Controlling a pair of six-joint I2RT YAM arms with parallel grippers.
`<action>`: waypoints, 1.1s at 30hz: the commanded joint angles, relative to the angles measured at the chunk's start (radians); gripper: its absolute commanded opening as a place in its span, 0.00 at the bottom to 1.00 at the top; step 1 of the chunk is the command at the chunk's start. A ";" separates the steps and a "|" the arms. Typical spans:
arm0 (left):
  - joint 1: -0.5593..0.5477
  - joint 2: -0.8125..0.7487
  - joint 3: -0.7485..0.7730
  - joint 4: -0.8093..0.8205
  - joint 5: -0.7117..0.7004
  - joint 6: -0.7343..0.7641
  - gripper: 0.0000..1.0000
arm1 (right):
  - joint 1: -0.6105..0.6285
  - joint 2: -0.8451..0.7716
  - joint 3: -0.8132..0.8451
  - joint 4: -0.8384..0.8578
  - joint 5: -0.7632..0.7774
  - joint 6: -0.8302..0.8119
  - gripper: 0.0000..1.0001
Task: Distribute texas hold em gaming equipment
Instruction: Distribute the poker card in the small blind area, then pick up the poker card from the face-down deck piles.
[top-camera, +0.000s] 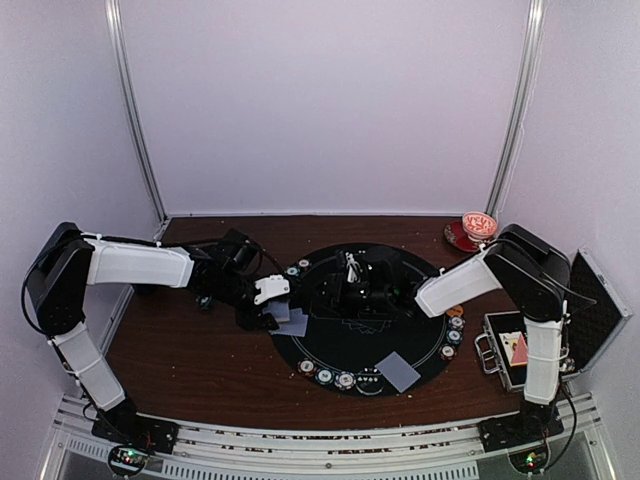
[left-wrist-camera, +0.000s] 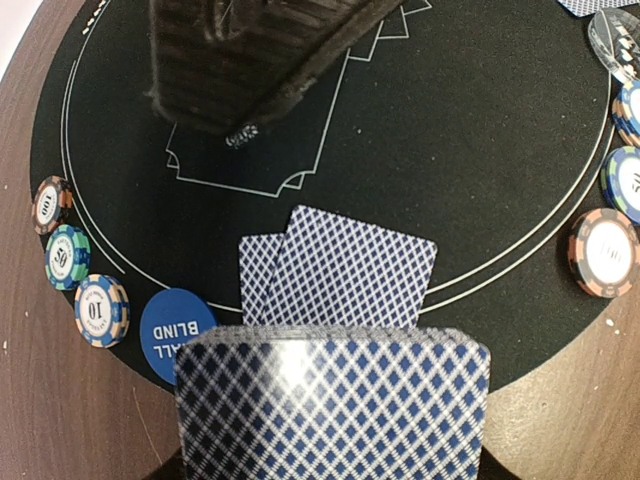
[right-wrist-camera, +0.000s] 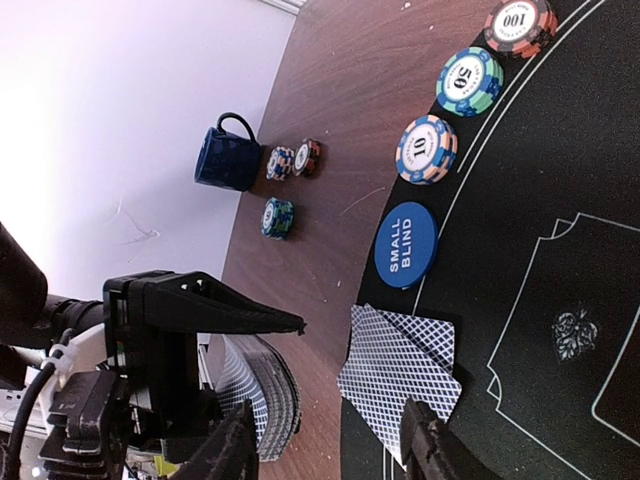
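Clamped on thick deck of blue criss-cross-backed cards (left-wrist-camera: 335, 405): left gripper (top-camera: 268, 300), fingers hidden behind it. Apart near two flat blue-backed cards (right-wrist-camera: 400, 375): right gripper (right-wrist-camera: 335, 450), tips cut off.

A round mat (top-camera: 330, 345) lies mid-table (top-camera: 200, 370), between the two arms. On its left rim two cards (left-wrist-camera: 340, 270) overlap; just outside them the left gripper (top-camera: 268, 312) holds a deck (left-wrist-camera: 335, 405) over the mat's edge. Behind the pair, along the same rim, sit a disc (left-wrist-camera: 175, 330) and then a row of chips (left-wrist-camera: 68, 257). Further left, off the mat, a mug (right-wrist-camera: 228, 160) stands on the table with loose chips (right-wrist-camera: 280, 162) beside it. Near-rim chips (top-camera: 325, 376) line the front edge, with more cards (top-camera: 398, 370) to their right, and right-rim chips (top-camera: 453, 337) run up that side. A cup and saucer (top-camera: 478, 230) stand far right, behind the mat. An open case (top-camera: 600, 305) lies to its right.
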 joint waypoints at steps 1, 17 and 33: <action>0.000 -0.029 -0.001 0.035 0.029 0.000 0.60 | 0.005 0.012 -0.022 0.055 -0.004 0.006 0.51; -0.001 -0.029 -0.002 0.027 0.060 0.010 0.60 | 0.063 0.150 0.105 0.172 -0.098 0.078 0.60; -0.002 -0.037 -0.008 0.024 0.072 0.018 0.60 | 0.063 0.181 0.145 0.037 0.001 0.042 0.55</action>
